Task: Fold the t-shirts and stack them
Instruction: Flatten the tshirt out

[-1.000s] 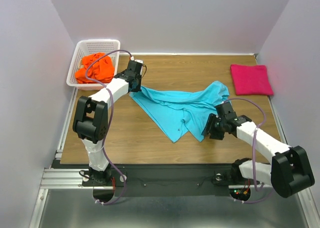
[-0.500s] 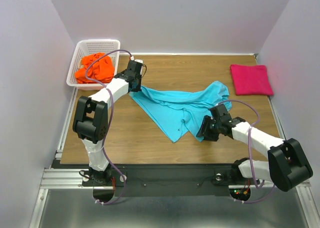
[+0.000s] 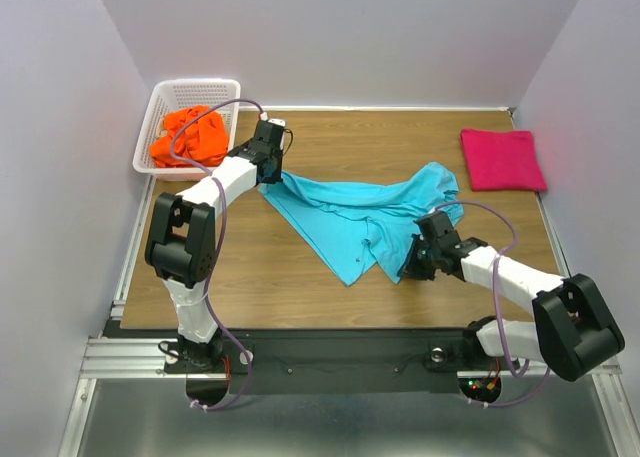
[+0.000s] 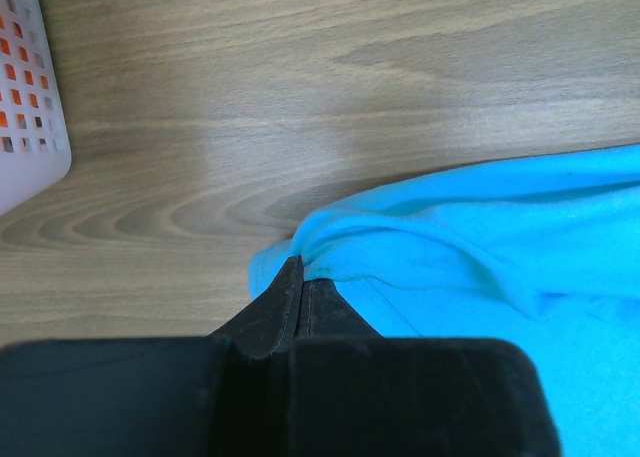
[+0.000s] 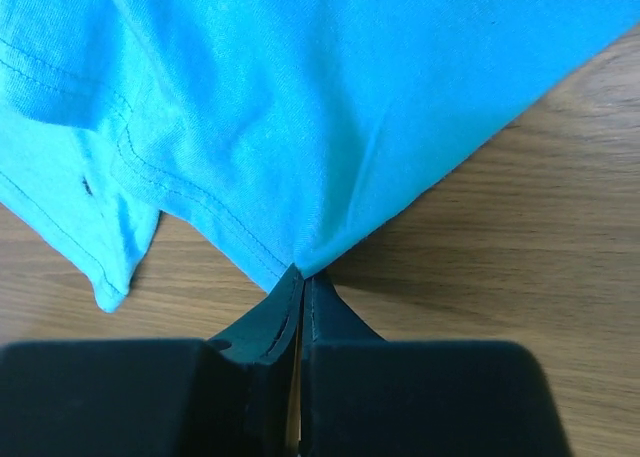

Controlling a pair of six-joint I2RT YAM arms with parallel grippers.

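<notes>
The turquoise-blue t-shirt (image 3: pixel 355 215) lies crumpled across the middle of the table. My left gripper (image 3: pixel 268 180) is shut on its far left corner (image 4: pixel 300 252), the cloth bunched at the fingertips. My right gripper (image 3: pixel 406 271) is shut on a near right corner of the same shirt (image 5: pixel 305 267), pinching the tip between both jaws. A magenta-pink t-shirt (image 3: pixel 502 159) rests folded flat at the far right. The bright orange t-shirt (image 3: pixel 192 137) sits heaped inside the basket.
A white lattice basket (image 3: pixel 158 112) stands at the far left corner, and its edge (image 4: pixel 30 97) shows in the left wrist view. Bare wood (image 3: pixel 250 267) lies in front of the blue shirt. Purple-grey walls enclose three sides.
My right gripper slid left to the shirt's near right corner and closed on it. The left arm has stayed still, holding its corner.
</notes>
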